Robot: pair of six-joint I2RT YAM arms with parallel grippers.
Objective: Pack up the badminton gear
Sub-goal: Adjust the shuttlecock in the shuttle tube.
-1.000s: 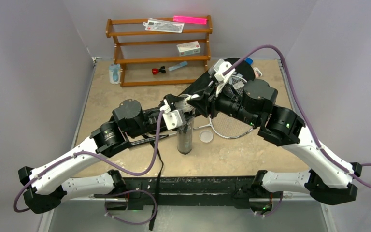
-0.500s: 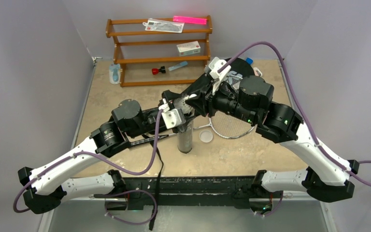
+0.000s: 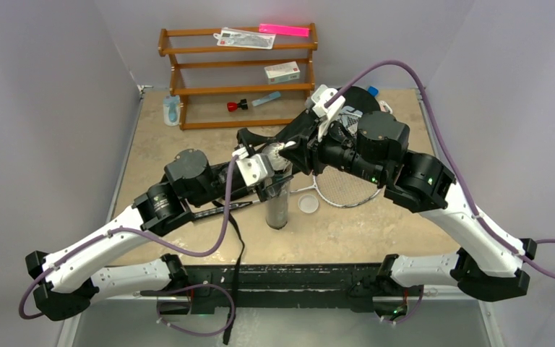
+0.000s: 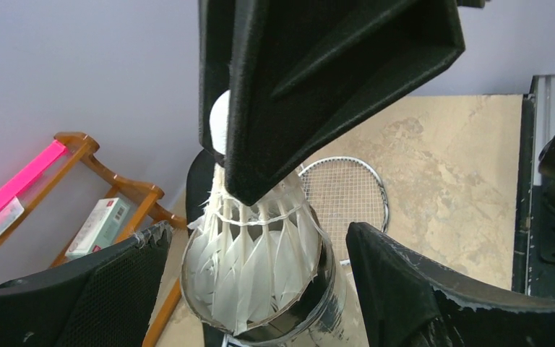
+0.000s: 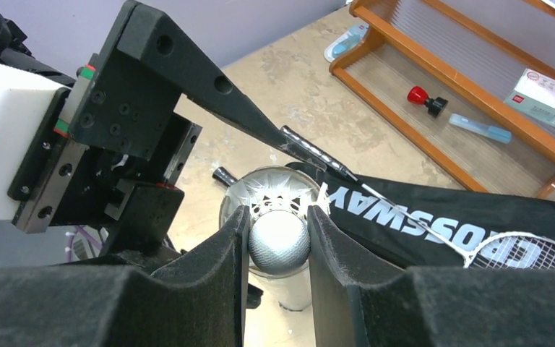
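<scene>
I see the shuttlecock (image 4: 253, 260) sitting feathers-down in the mouth of the tube (image 3: 277, 206), its cork pinched between the pads of my right gripper (image 5: 278, 220), while my left gripper (image 4: 258, 235) stands wide open either side of the rim

Bag (image 3: 365, 92) mostly hidden under right arm (image 3: 383, 141); tube (image 4: 332, 296) bottom in full view

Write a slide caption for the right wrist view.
Right claw grips a shuttlecock by its cork, feathers down in the tube.
</scene>
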